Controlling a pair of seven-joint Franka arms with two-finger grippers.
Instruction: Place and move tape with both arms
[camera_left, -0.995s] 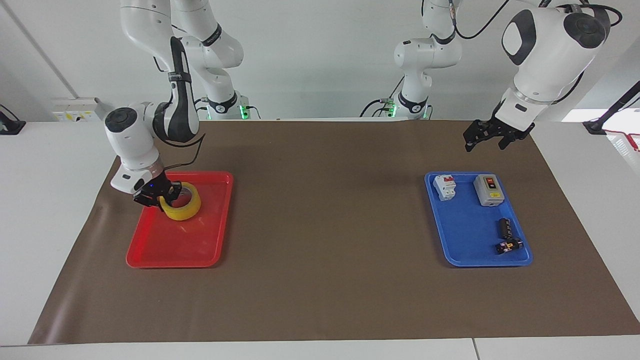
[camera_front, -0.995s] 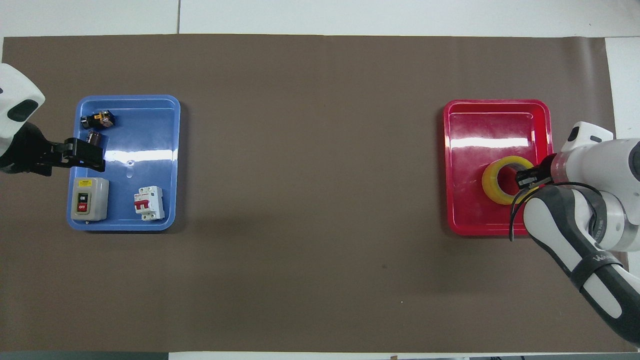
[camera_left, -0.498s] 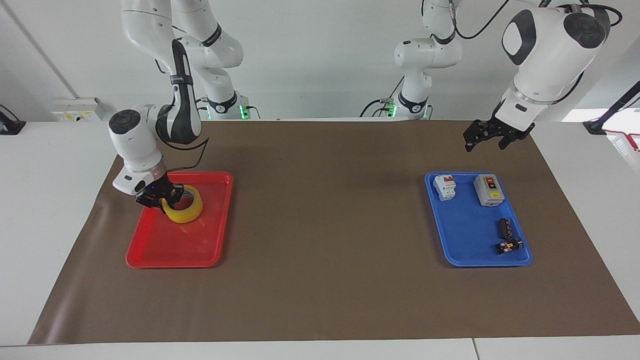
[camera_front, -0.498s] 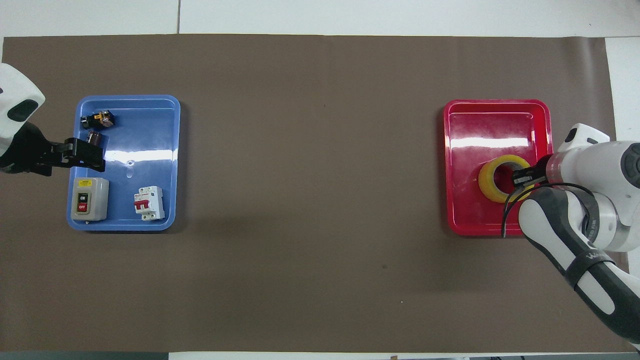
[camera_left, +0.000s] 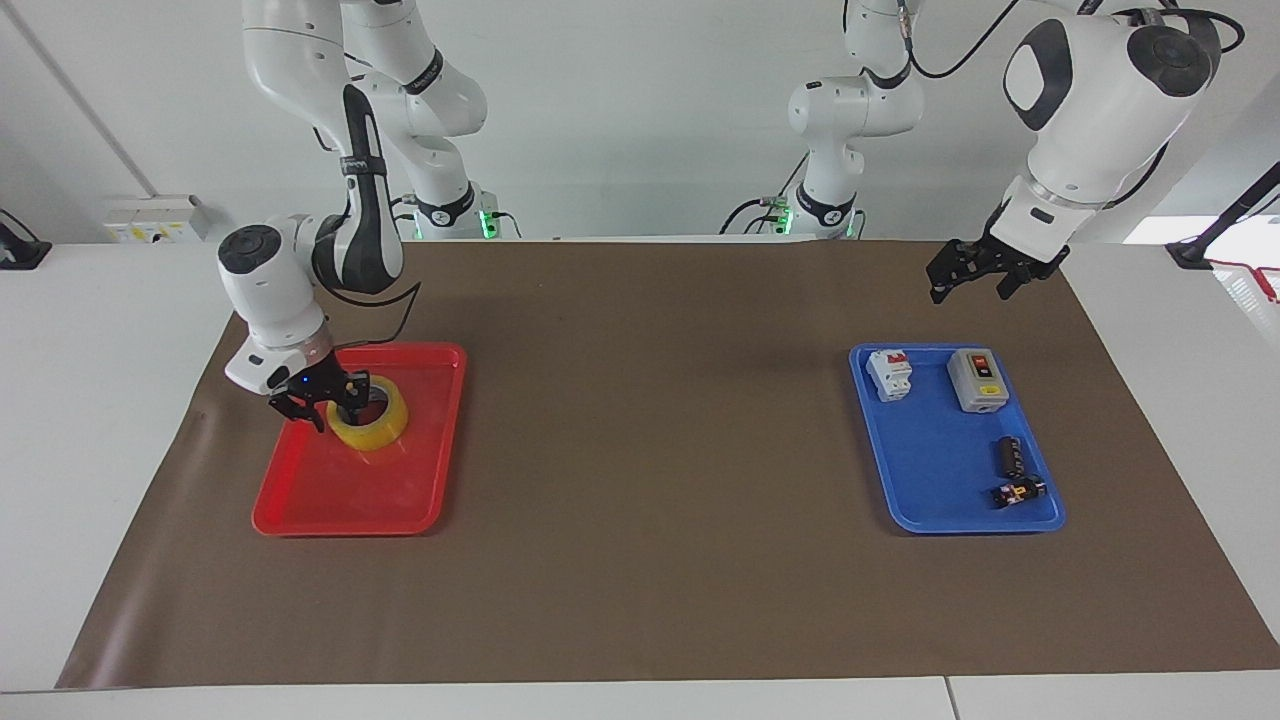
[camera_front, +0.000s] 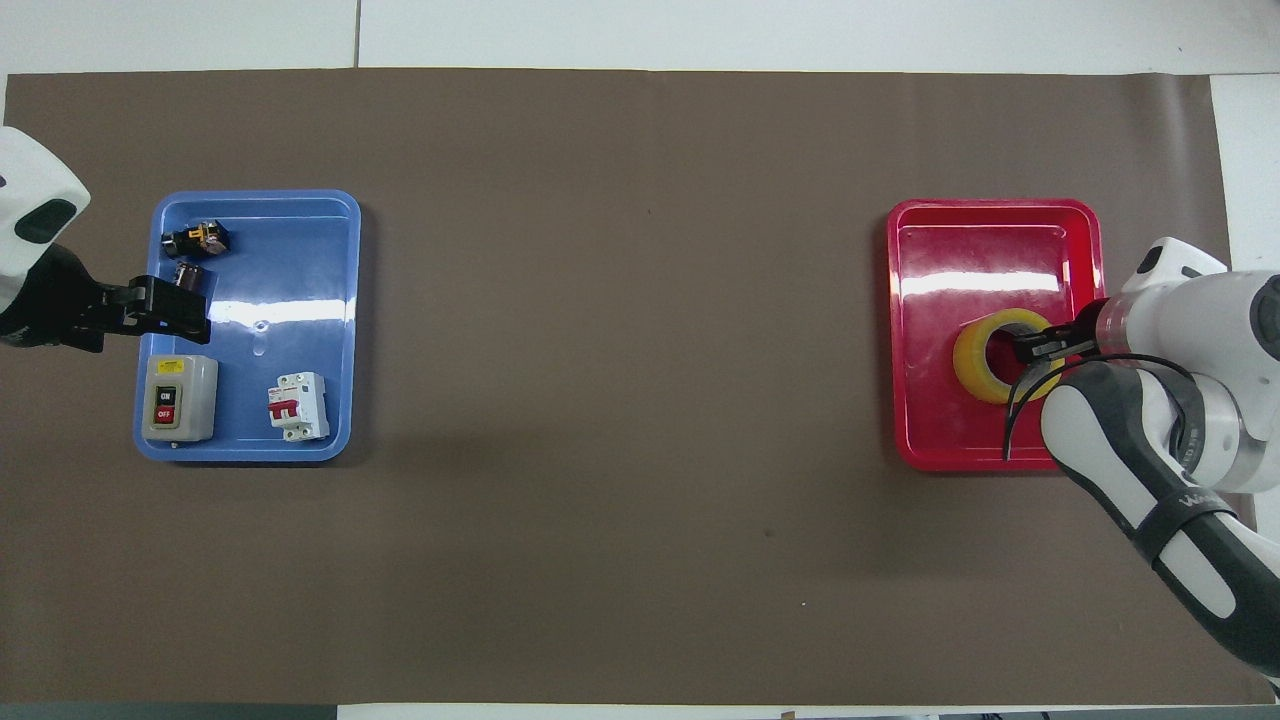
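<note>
The yellow tape (camera_left: 372, 425) lies flat in the red tray (camera_left: 330, 500), in the half nearer to the robots. My right gripper (camera_left: 328, 403) is low over it and looks open, one finger in the roll's hole and one outside its rim. In the overhead view the tape (camera_front: 965, 358) sits in the red tray (camera_front: 990, 240) with the right gripper (camera_front: 1030, 348) over its hole. My left gripper (camera_left: 968, 290) is open and empty, and waits in the air over the blue tray; it also shows in the overhead view (camera_front: 185, 310).
The blue tray (camera_front: 300, 260) holds a grey switch box (camera_left: 977, 380), a white circuit breaker (camera_left: 889, 374) and small dark parts (camera_left: 1012, 470). A brown mat (camera_left: 650, 450) covers the table. The bases of my two white arms (camera_left: 440, 200) stand at the robots' edge.
The right gripper lowered the tilted tape flat into the red tray and its fingers have spread off the rim. The left arm has not moved.
</note>
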